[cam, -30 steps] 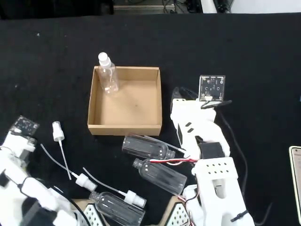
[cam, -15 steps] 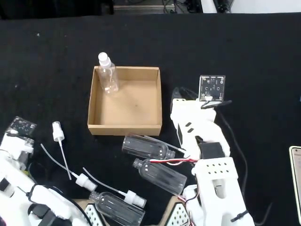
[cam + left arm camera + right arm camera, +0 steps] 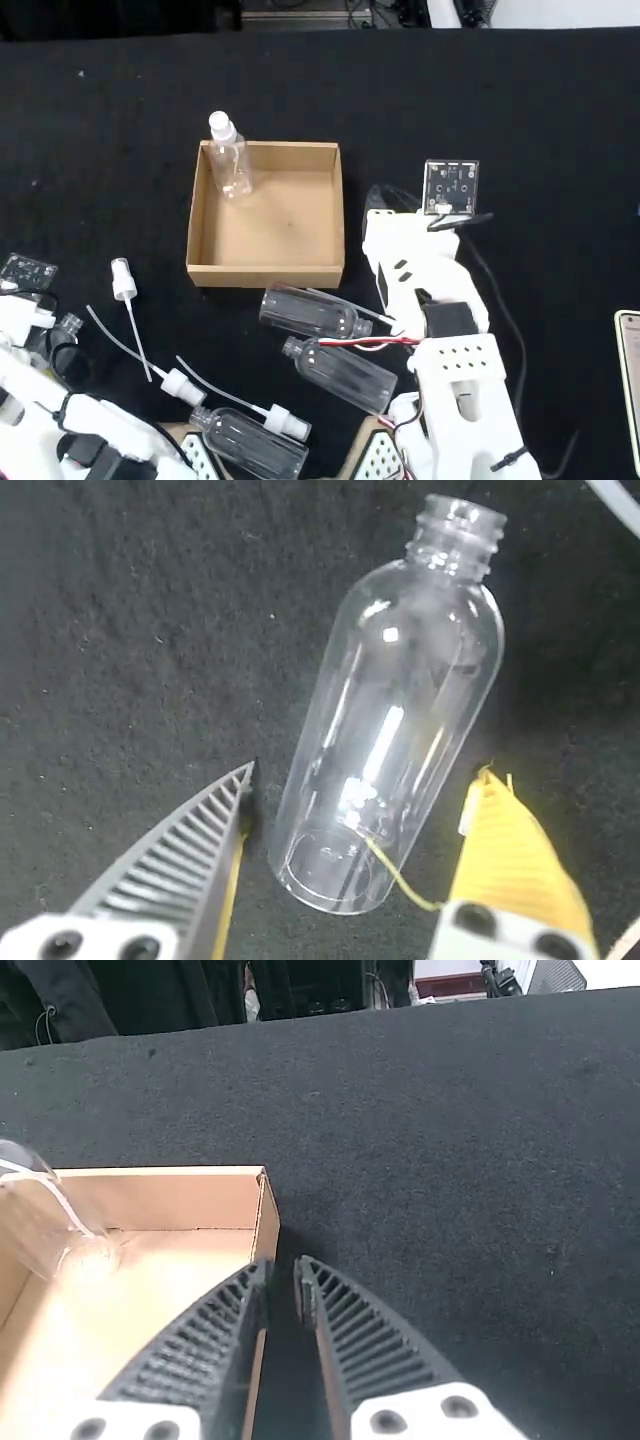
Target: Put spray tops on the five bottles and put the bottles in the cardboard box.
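A clear uncapped bottle [image 3: 400,710] lies on the black cloth, its base between the fingers of my open left gripper [image 3: 365,780]; in the high view that bottle [image 3: 68,325] and the gripper [image 3: 58,342] are at the front left. One bottle with a spray top [image 3: 228,155] stands in the back left corner of the cardboard box [image 3: 265,272]. Three more bottles lie in front of the box [image 3: 310,312], [image 3: 340,370], [image 3: 250,442]. My right gripper [image 3: 282,1272] is shut and empty, hanging beside the box's right wall [image 3: 262,1210].
Three loose spray tops with long tubes lie at the front left [image 3: 123,280], [image 3: 182,385], [image 3: 283,422]; the last one rests against the nearest bottle. The right arm's white body [image 3: 430,300] stands right of the lying bottles. A flat object [image 3: 630,360] sits at the right edge.
My left arm has swung toward the table's front left, and the uncapped bottle has come into sight between its fingers. The right arm has kept still.
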### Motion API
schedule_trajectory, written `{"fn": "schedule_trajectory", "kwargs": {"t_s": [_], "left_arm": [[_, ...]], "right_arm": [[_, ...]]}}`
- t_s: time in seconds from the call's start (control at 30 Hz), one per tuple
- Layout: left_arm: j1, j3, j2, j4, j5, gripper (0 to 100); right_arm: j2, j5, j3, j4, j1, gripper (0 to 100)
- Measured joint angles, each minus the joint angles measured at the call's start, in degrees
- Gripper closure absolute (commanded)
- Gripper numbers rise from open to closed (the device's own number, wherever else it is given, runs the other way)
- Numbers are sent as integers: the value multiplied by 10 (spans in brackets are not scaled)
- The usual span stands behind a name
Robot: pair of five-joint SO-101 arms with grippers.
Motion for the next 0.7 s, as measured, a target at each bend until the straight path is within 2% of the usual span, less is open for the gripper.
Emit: {"fn": "schedule_trajectory", "kwargs": {"t_s": [0.17, 0.4, 0.6, 0.7], "left_arm": [[48, -4, 0, 17, -35, 700], [116, -4, 10, 26, -38, 703], [121, -7, 98, -47, -38, 703], [121, -29, 143, -57, -38, 704]], "right_arm": [[0, 0, 0, 0, 0, 987], [0, 0, 0, 0, 0, 987], [0, 0, 0, 0, 0, 987], [0, 0, 0, 0, 0, 987]]}}
